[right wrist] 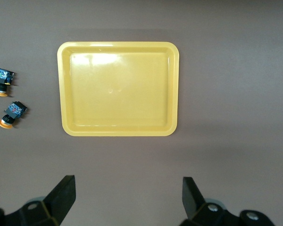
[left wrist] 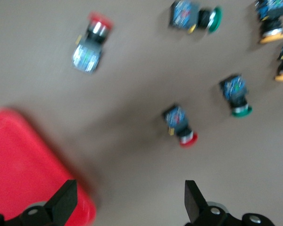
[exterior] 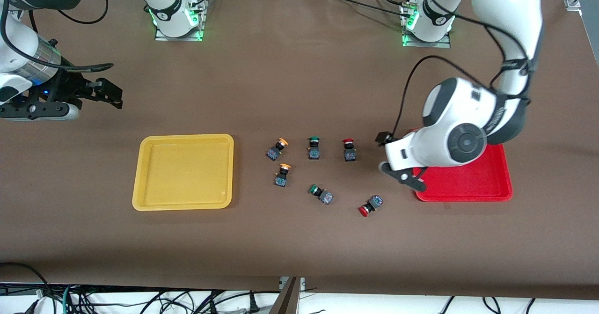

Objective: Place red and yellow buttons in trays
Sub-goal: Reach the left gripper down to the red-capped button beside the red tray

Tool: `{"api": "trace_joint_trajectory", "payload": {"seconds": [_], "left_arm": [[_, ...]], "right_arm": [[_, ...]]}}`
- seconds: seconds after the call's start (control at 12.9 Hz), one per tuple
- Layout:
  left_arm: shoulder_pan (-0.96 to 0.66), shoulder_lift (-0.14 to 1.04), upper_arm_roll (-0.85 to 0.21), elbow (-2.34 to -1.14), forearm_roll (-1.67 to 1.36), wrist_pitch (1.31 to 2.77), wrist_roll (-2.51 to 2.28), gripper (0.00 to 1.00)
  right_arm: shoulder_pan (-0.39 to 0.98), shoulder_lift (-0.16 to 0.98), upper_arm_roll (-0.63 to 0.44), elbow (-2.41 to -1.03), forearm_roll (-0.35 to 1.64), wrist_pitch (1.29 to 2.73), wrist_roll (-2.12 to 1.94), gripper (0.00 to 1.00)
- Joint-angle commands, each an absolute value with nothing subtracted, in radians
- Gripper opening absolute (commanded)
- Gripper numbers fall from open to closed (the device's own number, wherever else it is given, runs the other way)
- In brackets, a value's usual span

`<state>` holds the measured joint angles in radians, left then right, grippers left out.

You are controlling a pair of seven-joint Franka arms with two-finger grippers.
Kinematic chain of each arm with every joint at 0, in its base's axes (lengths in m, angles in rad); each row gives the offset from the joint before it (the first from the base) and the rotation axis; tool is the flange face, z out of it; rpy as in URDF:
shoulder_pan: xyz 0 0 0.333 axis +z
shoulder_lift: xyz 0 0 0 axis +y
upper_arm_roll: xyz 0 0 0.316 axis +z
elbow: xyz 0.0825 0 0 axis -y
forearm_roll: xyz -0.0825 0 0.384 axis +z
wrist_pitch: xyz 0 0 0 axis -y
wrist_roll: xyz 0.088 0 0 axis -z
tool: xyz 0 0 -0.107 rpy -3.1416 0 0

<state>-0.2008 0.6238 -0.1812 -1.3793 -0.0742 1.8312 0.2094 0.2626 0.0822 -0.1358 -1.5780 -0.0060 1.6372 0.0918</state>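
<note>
Left gripper [exterior: 395, 157] hangs over the red tray's [exterior: 472, 183] edge, jaws released; right gripper [exterior: 100, 91] waits, jaws released.

Six buttons [exterior: 323, 173] lie on the table [exterior: 299, 239] between two trays. One tray [exterior: 183, 172] lies toward the right arm's end, the other tray [exterior: 468, 183] toward the left arm's end. Three buttons form a row; three lie nearer to the front camera.
</note>
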Motion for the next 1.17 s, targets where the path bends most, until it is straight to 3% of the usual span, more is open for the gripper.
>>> {"api": "trace_joint_trajectory", "payload": {"seconds": [0.0,0.23,1.01,1.09], "left_arm": [[-0.232,0.728,-0.173,-1.333,-0.065,1.981,0.415,1.0],[-0.245,0.811,-0.17,-1.339,0.168,2.208,0.59,1.0],[-0.187,0.936,-0.182,-1.361,0.21,2.437,0.67,1.0],[-0.19,0.939,-0.184,-1.361,0.209,2.444,0.669,0.95]], "right_arm": [[0.267,0.086,-0.137,-1.557,-0.009,1.62,0.097,1.0],[0.267,0.086,-0.138,-1.557,-0.009,1.623,0.095,1.0],[0.267,0.086,-0.137,-1.557,-0.008,1.62,0.097,1.0],[0.267,0.086,-0.137,-1.557,-0.008,1.62,0.097,1.0]]}}
